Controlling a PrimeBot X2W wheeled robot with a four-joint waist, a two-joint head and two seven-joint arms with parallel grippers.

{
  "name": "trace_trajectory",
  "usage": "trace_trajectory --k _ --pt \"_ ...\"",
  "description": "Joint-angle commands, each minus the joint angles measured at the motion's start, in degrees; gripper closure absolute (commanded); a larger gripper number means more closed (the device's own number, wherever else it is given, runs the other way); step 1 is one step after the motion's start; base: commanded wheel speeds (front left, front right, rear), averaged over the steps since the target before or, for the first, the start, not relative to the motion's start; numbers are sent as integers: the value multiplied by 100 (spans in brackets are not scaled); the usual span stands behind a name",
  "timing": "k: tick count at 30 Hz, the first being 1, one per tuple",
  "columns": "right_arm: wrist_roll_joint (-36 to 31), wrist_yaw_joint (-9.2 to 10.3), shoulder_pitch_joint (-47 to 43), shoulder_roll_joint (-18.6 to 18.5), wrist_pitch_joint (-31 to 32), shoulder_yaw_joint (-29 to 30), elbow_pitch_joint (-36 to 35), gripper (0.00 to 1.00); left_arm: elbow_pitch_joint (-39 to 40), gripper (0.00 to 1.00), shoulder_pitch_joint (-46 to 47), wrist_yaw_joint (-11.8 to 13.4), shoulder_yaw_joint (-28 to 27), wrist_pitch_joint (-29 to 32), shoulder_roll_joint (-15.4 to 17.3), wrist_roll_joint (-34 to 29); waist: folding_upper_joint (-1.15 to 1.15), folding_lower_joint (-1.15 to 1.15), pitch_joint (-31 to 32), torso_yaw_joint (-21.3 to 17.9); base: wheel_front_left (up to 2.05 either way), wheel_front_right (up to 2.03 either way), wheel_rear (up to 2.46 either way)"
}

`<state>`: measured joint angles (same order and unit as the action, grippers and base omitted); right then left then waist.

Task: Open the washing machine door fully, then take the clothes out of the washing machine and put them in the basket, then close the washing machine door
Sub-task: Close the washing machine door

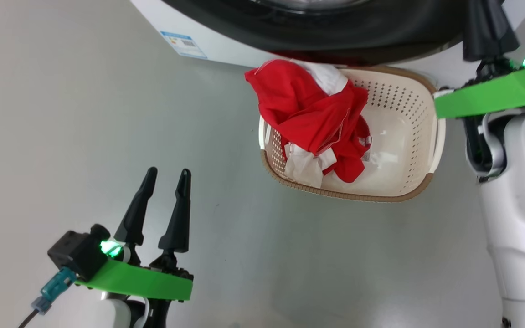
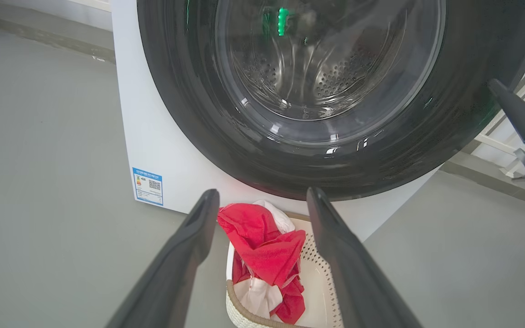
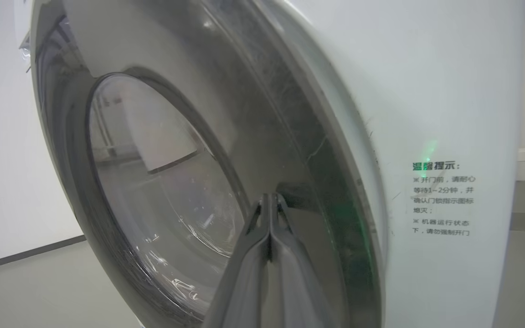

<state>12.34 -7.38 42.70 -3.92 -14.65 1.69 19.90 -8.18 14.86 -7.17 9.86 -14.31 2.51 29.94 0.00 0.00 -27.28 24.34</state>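
The washing machine (image 2: 153, 136) is white, and its door (image 2: 185, 109), with a glossy black rim and clear glass, lies flat or nearly flat against the front. The cream basket (image 1: 410, 127) stands on the floor just below the door. The red and white clothes (image 1: 308, 114) are heaped in its left half and spill over the rim. My left gripper (image 1: 167, 175) hangs open and empty over the floor, left of the basket. My right gripper (image 3: 271, 197) is shut on nothing, its tips against the door's black rim (image 3: 299, 150). The left wrist view shows it at the door's right edge (image 2: 513, 107).
A blue label (image 2: 147, 186) is stuck low on the washer's front, and a printed notice (image 3: 442, 198) sits to the right of the door. Grey floor (image 1: 84, 114) stretches left of the basket. My pale right forearm (image 1: 522, 205) stands close by the basket's right end.
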Motion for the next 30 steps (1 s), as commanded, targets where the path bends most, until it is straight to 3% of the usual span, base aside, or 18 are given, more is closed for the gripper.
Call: trace_trajectory --k 1,19,30 --pt "-49 -11 213 92 -35 -32 -121 100 151 0 107 -32 -157 -69 98 36 0 0 -117 78 0 0 0" --pt "-74 -11 826 99 -35 346 -59 100 147 0 236 -32 -130 -69 55 65 0 0 -262 132 0 0 0" --pt "210 -11 -74 103 -35 -3 -119 100 -37 0 81 -32 -252 -69 180 -36 0 0 250 -73 0 0 0"
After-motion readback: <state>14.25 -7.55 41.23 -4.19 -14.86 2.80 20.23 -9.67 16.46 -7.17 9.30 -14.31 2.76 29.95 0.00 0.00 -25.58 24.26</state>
